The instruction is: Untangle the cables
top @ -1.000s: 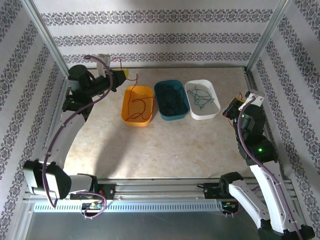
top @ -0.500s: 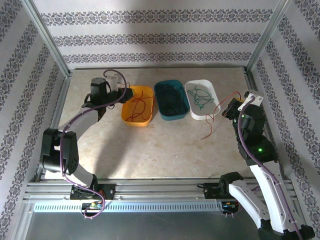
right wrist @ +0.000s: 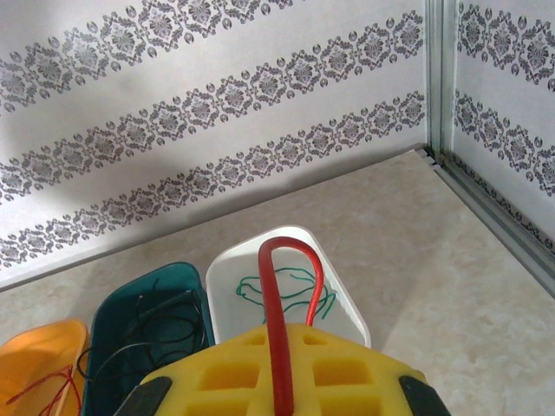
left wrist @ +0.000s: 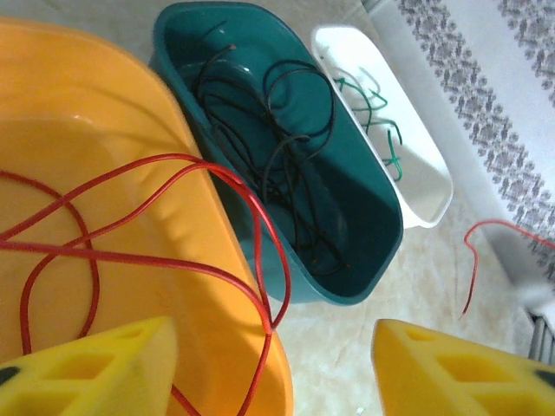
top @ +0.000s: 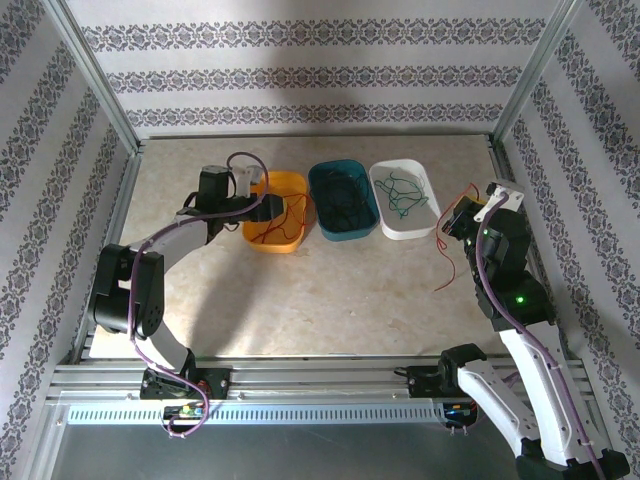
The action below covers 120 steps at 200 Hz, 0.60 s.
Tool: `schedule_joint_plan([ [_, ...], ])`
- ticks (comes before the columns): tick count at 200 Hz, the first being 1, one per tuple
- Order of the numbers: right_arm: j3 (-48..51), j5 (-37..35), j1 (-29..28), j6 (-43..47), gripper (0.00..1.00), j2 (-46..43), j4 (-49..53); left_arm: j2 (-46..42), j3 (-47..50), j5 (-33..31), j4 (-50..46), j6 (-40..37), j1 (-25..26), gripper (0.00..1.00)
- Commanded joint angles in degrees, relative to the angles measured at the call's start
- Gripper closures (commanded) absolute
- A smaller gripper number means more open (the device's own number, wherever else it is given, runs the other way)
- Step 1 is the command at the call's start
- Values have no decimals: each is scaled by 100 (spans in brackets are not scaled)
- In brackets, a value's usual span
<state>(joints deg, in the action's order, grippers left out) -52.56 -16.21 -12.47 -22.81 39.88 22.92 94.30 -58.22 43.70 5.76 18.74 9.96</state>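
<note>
Left gripper (left wrist: pixel 273 368) newly wide over tub (left wrist: pixel 52 95)

In my left wrist view the orange tray (left wrist: pixel 113 113) is cut off at the left and bottom edges, and the looped red cable (left wrist: pixel 279 264) leaves there. My right pads (right wrist: pixel 381 368) hide the near ends of the teal tray (right wrist: pixel 104 321) and white tray (right wrist: pixel 347 303), and the hanging red cable (right wrist: pixel 279 347) runs out at the bottom edge.
</note>
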Motion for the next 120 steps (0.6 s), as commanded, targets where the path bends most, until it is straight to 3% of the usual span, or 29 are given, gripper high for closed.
schedule_joint_plan([
  [1,88,99,60,-66,100,-33,-130,-112,-427,-72,-555,-405,195,32],
  [29,88,169,53,-48,100,-24,-124,-269,-460,-1273,-808,-566,340,30],
  [75,79,267,55,-3,100,20,-88,-355,-474,-890,-1168,-152,419,22],
  [120,96,311,57,-44,100,75,-129,-235,-34,-1253,-697,1436,450,15],
])
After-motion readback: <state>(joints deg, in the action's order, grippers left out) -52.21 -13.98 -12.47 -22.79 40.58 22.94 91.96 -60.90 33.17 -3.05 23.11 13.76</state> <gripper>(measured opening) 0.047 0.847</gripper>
